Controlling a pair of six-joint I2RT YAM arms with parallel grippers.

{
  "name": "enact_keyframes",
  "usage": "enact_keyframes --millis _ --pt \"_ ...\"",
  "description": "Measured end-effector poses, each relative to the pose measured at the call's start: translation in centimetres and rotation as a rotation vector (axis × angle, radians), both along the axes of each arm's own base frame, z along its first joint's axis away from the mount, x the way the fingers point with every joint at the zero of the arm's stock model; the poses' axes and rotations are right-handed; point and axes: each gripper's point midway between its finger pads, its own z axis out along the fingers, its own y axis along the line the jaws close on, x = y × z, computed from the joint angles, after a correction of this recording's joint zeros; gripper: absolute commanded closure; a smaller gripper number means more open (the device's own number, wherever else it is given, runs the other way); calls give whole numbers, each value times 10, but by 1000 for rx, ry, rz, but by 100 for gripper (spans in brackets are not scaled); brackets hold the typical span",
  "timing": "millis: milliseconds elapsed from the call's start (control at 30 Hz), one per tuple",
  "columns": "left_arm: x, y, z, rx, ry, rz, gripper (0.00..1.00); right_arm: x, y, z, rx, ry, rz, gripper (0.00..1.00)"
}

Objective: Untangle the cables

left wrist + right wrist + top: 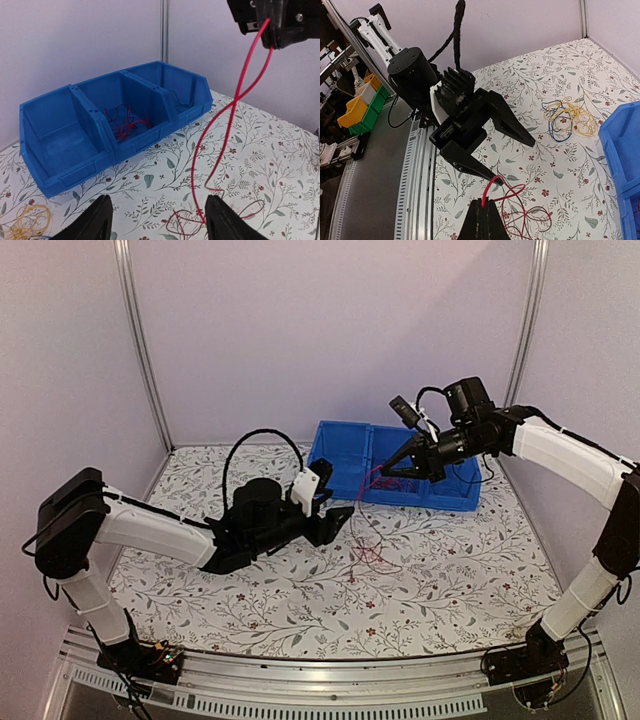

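My right gripper (pixel 386 473) hangs in front of the blue bin (pixel 450 502), shut on a red cable (pixel 227 115). The pinch shows at its fingertips (pixel 483 202). From there the cable drops in a crossed loop to a red and dark tangle (pixel 525 215) on the table. My left gripper (pixel 340 520) is well above the table just left of that tangle, open, with nothing between its fingers (pixel 225 220). The red cable's lower end lies close to the right finger. A separate yellow and blue bundle (pixel 567 117) lies on the table, apart from both grippers.
The blue bin (pixel 65 170) has three compartments. Red and dark wires (pixel 127 125) lie in the middle one, and a thin dark wire in the far one. White walls close in the floral table on three sides, and a metal rail (pixel 300 680) runs along the near edge.
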Motion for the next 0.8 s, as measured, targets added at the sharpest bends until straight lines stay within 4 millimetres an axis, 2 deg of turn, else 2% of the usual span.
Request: enact_keyframes --millis 133,300,400,633,800 --pt "-2 -28 7 -10 -31 -88 43 1 3 4 3 -1 -7 100" --pt "3 -43 4 -2 -36 -110 62 3 3 6 3 -1 -17 100" --pt "9 -50 -1 16 -29 -101 69 3 3 6 3 3 -19 100" --pt "11 -48 -9 31 -9 -87 67 6 4 12 8 -5 -30 100" --pt "6 -41 -28 69 24 -87 65 6 4 15 12 -11 -30 100"
